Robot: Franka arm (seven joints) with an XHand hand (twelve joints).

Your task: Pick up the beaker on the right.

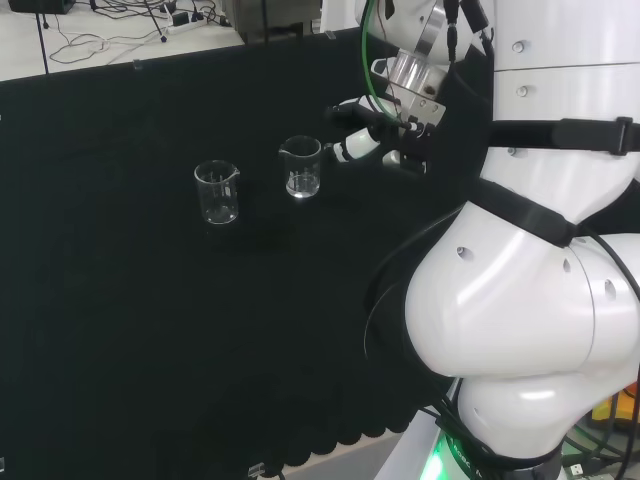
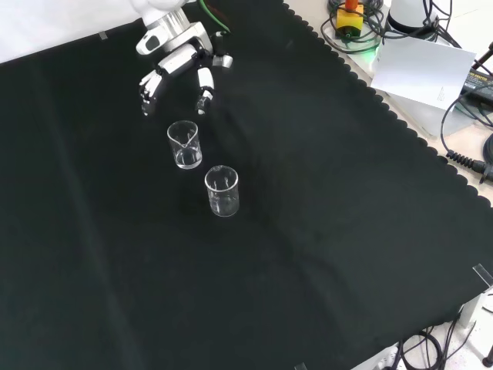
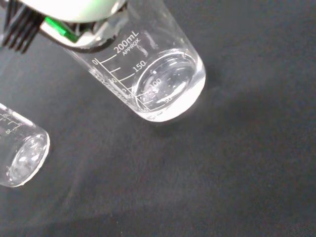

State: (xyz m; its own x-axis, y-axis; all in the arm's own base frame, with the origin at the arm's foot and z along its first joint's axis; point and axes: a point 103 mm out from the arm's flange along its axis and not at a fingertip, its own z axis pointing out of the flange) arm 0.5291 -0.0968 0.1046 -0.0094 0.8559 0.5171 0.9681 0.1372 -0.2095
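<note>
Black cloth covers the tabletop (image 1: 150, 330), and two clear glass beakers are stood upright on it, near each other but apart. Taking the right beaker (image 1: 301, 166) of the head view as landmark, the left beaker (image 1: 217, 192) is placed just to its left there. The hand (image 1: 375, 135) is seen just to the landmark's right in that view, apart from the glass. In the front view the hand (image 2: 179, 65) is held above the landmark beaker (image 2: 185, 145), its fingers (image 2: 205, 86) spread apart and lightly bent, clamped on nothing. The other beaker (image 2: 222, 191) stands below it.
</note>
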